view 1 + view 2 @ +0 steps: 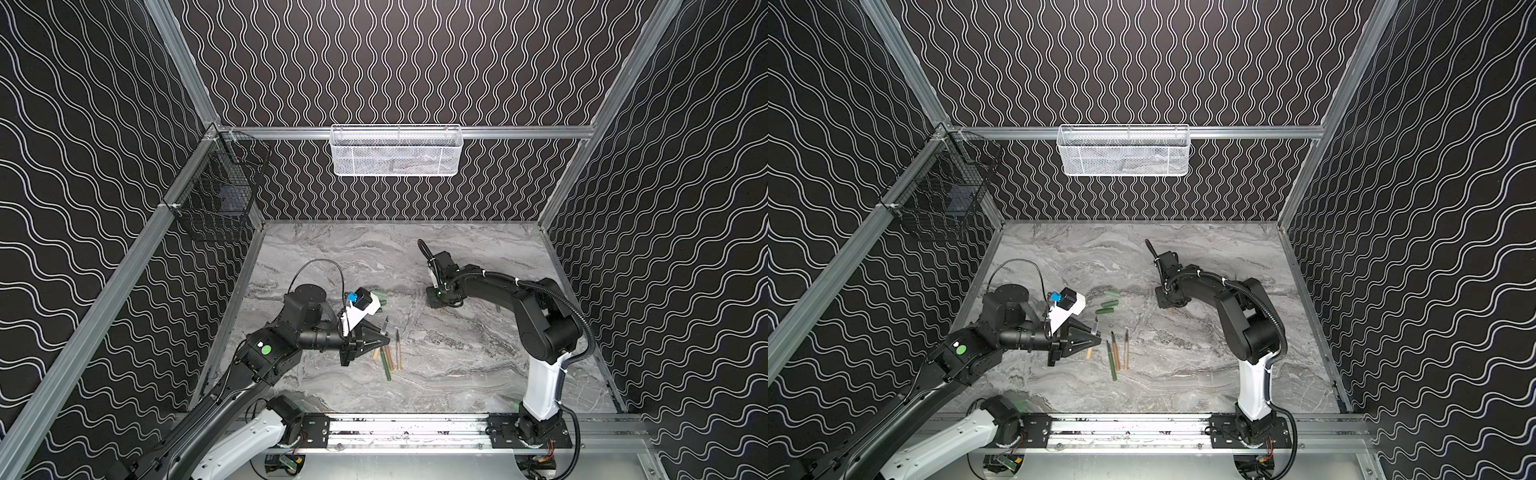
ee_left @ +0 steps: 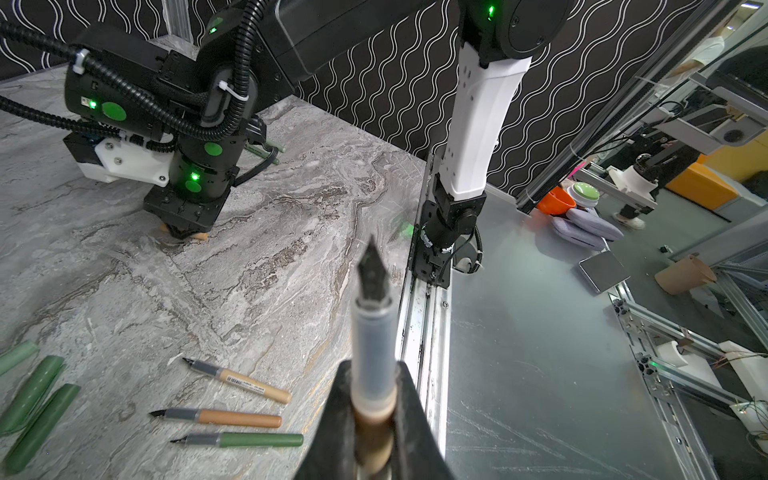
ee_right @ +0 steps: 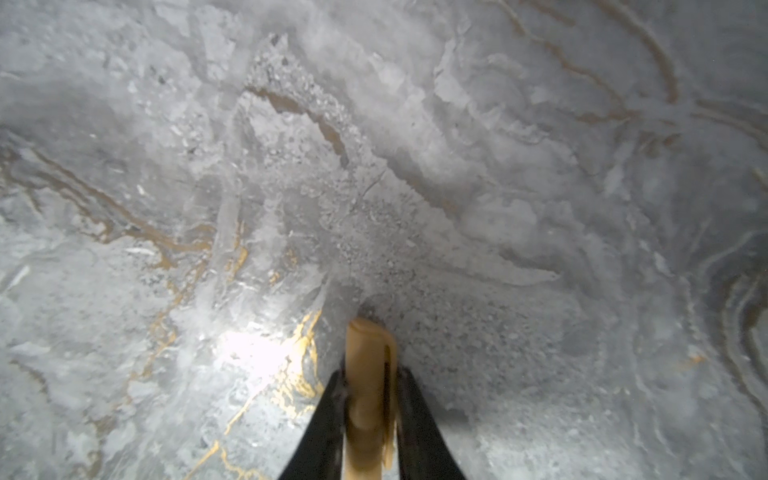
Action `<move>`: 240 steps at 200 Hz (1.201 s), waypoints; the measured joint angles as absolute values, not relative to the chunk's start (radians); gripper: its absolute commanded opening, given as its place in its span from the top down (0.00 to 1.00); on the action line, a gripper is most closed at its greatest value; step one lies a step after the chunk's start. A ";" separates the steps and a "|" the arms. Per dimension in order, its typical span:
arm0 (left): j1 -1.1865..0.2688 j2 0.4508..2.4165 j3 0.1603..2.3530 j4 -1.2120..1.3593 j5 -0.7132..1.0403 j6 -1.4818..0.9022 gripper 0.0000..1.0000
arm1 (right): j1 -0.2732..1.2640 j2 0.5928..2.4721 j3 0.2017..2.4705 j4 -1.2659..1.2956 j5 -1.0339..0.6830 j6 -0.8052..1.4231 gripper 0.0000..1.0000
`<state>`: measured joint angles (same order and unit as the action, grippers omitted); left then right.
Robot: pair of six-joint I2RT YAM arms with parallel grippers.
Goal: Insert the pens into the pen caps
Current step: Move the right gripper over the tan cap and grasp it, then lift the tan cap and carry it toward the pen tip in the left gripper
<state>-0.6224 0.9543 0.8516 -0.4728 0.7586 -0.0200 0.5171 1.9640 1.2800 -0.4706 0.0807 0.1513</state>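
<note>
Pen (image 2: 372,332) pinched in left hand (image 2: 372,368) aloft, cap (image 3: 365,345) pinched in downturned right hand (image 3: 371,374)

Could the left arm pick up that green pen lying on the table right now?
Probably not yet. The green pen lies uncovered close to the left arm, but its jaws are shut on a tan pen, so they would have to let that go first.

In both top views the right tool (image 3: 371,374) hides under its own wrist, and the tan pen cap (image 3: 365,345) it grips and the pen (image 2: 371,332) in the left tool (image 2: 372,366) run off the wrist views' edges.
</note>
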 measured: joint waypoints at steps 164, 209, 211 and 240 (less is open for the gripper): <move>-0.621 0.992 0.812 -0.367 0.760 -0.122 1.00 | 0.544 1.779 1.210 -0.502 0.005 0.138 0.86; -0.680 1.059 0.707 -0.140 0.740 -0.289 1.00 | 0.543 1.675 1.160 -0.470 -0.070 0.149 0.86; -0.686 1.065 0.700 -0.127 0.738 -0.295 1.00 | 0.543 1.670 1.157 -0.468 -0.073 0.150 0.86; -0.760 1.161 0.625 0.038 0.706 -0.371 1.00 | 0.537 1.589 1.105 -0.431 -0.149 0.178 0.86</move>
